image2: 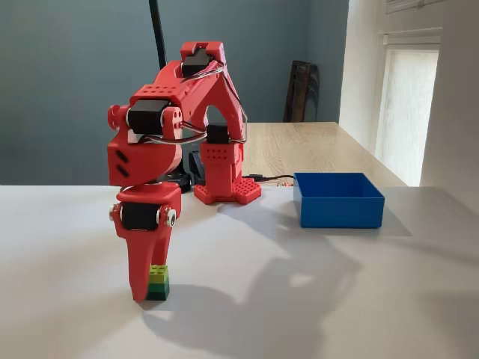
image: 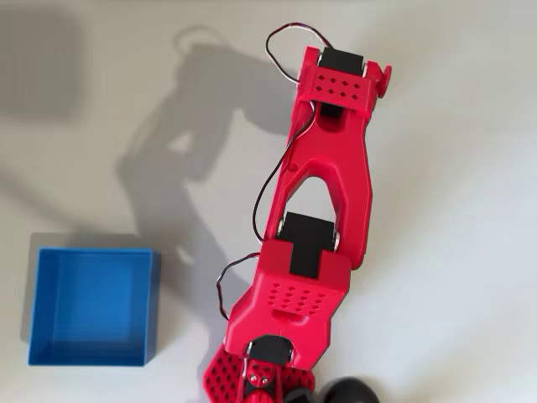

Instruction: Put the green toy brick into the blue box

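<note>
From overhead the red arm (image: 323, 201) is covering its own gripper and whatever is sitting beneath it, and the arm's base is running off the bottom edge of the frame. The fixed view is giving us more: the gripper (image2: 146, 288) is pointing straight down at lower left, tips on the white desk (image2: 337, 299), with the green toy brick (image2: 158, 283) standing on the desk against its right side — lime layer over dark. Both red fingers are showing, but whether the jaws are clamping the brick or just resting beside it, I cannot tell. The blue box (image2: 338, 200) is sitting right of centre in the fixed view, well apart from the brick, and at lower left in the overhead view (image: 92, 306). Soft shadows are spreading over the desk. Behind it a wooden tabletop (image2: 314, 146), a dark teal wall (image2: 67, 82) and a bright window (image2: 412, 105) are showing. Bare desk is lying open between brick and box — and right up to the near edge.
</note>
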Available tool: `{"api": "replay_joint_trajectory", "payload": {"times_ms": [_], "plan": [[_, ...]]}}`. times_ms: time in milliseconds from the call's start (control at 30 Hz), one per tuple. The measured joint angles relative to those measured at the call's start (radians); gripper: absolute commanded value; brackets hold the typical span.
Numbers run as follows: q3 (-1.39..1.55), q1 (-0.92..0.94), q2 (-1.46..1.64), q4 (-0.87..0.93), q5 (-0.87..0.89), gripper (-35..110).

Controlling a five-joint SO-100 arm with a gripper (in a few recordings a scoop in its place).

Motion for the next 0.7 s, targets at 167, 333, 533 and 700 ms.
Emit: {"api": "replay_joint_trajectory", "payload": {"times_ms": [167,333,533,700], "plan": [[-0.002,0.000,-0.002,-0.029,0.021,0],[-0.014,0.000,-0.003,-0.031,0.043,0],[-0.043,0.000,-0.003,-0.025,0.040,0],[-0.043,0.000,-0.003,-0.011,0.020,0]]}}
